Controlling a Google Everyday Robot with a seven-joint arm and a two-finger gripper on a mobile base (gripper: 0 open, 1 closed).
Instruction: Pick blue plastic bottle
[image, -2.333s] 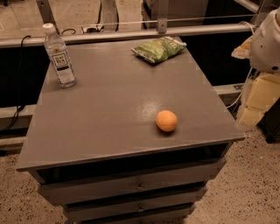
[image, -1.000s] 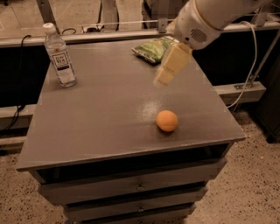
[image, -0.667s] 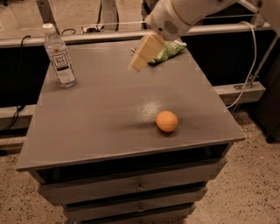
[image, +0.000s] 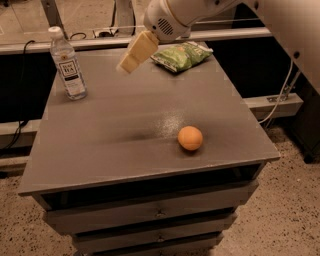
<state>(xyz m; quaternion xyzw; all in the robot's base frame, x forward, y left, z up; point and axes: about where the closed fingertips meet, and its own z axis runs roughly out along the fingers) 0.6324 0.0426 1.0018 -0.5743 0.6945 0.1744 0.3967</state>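
Observation:
The blue plastic bottle (image: 68, 63) stands upright at the far left corner of the grey cabinet top (image: 125, 125). It is slim and clear, with a white cap and a white label with dark print. My gripper (image: 131, 56) hangs above the far middle of the top, to the right of the bottle and well apart from it. It holds nothing. The white arm reaches in from the upper right.
A green snack bag (image: 181, 55) lies at the far right of the top, just right of the gripper. An orange ball (image: 190, 138) sits near the front right. Drawers run below the top. Cables and a rail lie behind.
The arm has swung in from the right edge of the view and moved left across the top, over the snack bag, toward the bottle. The bottle, bag and ball have not moved.

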